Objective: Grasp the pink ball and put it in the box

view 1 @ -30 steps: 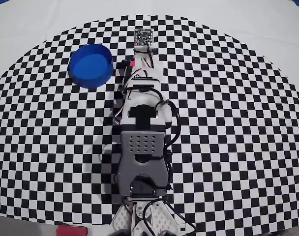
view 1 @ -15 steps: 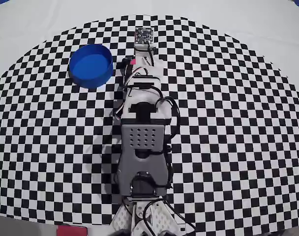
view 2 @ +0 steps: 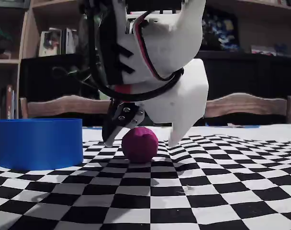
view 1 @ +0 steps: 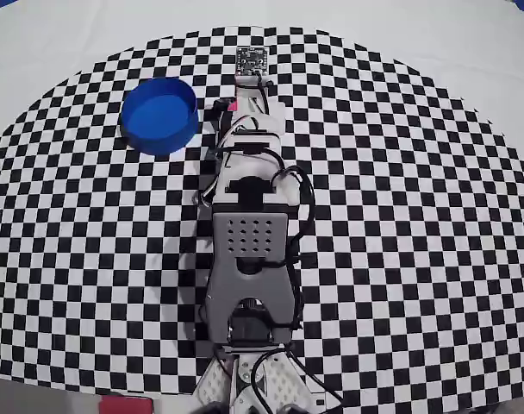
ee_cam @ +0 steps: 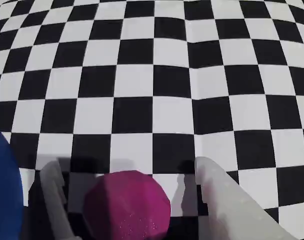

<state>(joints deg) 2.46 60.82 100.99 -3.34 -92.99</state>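
In the fixed view the box point(view 2: 38, 143) sits toward the counter's left edge, with the pink ball point(view 2: 139, 143) resting on the checkered counter point(view 2: 222, 191) just to its right. The gripper point(view 2: 141, 139) straddles the ball with its fingers apart, one on either side, evidently lined up to close on it, not yet clamped.

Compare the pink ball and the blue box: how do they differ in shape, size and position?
The pink ball is a small matte sphere; the blue box is a much wider, shallow cylinder. The ball sits between the open claw fingers; the box stands apart, to its left in the fixed view. Both rest on the checkered table.
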